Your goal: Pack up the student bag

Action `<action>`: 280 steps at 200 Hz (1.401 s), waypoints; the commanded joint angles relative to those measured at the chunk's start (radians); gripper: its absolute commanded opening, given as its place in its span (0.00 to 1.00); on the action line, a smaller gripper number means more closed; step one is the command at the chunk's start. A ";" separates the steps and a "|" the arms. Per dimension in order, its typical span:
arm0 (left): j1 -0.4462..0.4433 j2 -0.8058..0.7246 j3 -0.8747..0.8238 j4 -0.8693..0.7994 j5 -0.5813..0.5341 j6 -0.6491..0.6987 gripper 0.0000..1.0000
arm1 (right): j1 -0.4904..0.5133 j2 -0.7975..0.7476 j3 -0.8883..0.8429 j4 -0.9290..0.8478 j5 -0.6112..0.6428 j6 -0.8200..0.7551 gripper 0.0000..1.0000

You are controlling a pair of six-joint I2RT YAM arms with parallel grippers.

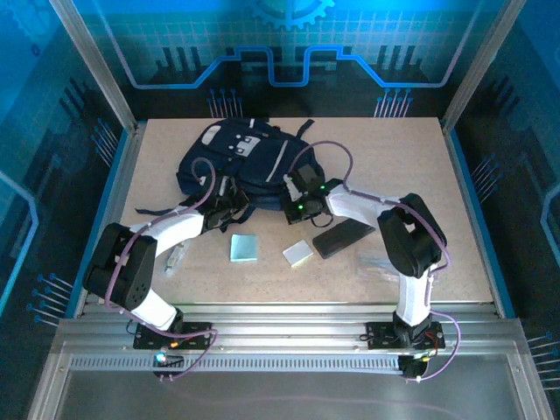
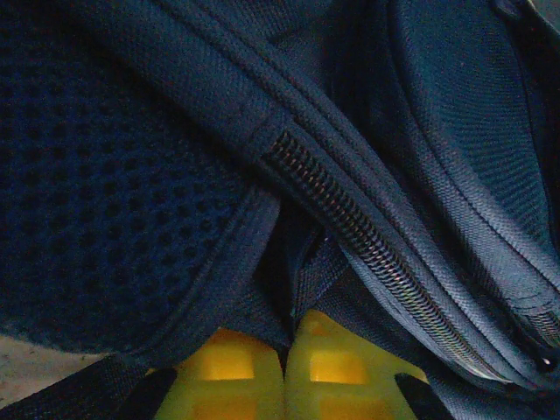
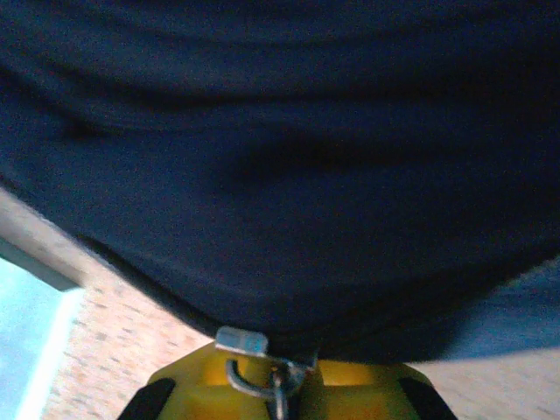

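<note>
Lying flat on the far-left part of the table (image 1: 411, 175), the student bag (image 1: 241, 153) is seen from above as by far the largest item. Its long axis seems to run across the table, left to right. Which end is its top cannot be told.

The bag lies just beyond both grippers, which are set against its near edge. The left gripper (image 1: 229, 207) is placed at the near-left and the right gripper (image 1: 296, 199) at the near-right, so both are equally close.

A black pencil case (image 1: 343, 237), a light blue pad (image 1: 244, 248) and a pale block (image 1: 297, 254) are left unpacked on the table, nearer than the bag.

In the left wrist view, the left gripper (image 2: 284, 372) is pressed together, and a fold of bag fabric appears to be nipped between its yellow fingers, just beside a zipper (image 2: 350, 227).

In the right wrist view, the right gripper (image 3: 278, 385) is closed on a small metal zipper pull (image 3: 262, 372) under the bag's edge.

The opening of the bag is judged to be the step in hand: the fabric is anchored on the left, while the pull would be drawn along the zipper line.
</note>
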 commanded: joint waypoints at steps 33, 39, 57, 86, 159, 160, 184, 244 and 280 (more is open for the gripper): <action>0.045 -0.031 0.028 0.009 -0.035 0.083 0.00 | -0.201 -0.095 -0.031 -0.259 0.103 -0.081 0.00; 0.049 -0.029 0.028 0.009 -0.035 0.085 0.00 | -0.206 -0.102 -0.029 -0.263 0.098 -0.084 0.00; 0.071 -0.011 0.044 0.014 -0.030 0.094 0.00 | -0.197 -0.118 -0.021 -0.269 0.024 -0.089 0.00; 0.117 0.076 0.122 0.030 -0.030 0.119 0.00 | -0.122 -0.123 0.009 -0.281 -0.148 -0.088 0.00; 0.180 0.316 0.484 -0.109 0.053 0.146 0.70 | 0.084 -0.027 0.122 -0.075 -0.410 0.096 0.00; 0.180 0.316 0.486 -0.113 0.050 0.146 0.74 | 0.085 -0.022 0.126 -0.072 -0.410 0.099 0.00; 0.189 0.242 0.444 -0.167 0.023 0.134 0.94 | 0.109 0.090 0.238 -0.011 -0.397 0.138 0.00; 0.180 -0.011 0.069 -0.050 0.168 -0.105 0.97 | 0.086 0.229 0.461 0.008 -0.437 0.178 0.00; 0.102 -0.008 0.017 0.046 0.130 -0.197 0.97 | 0.087 0.217 0.457 0.051 -0.504 0.223 0.00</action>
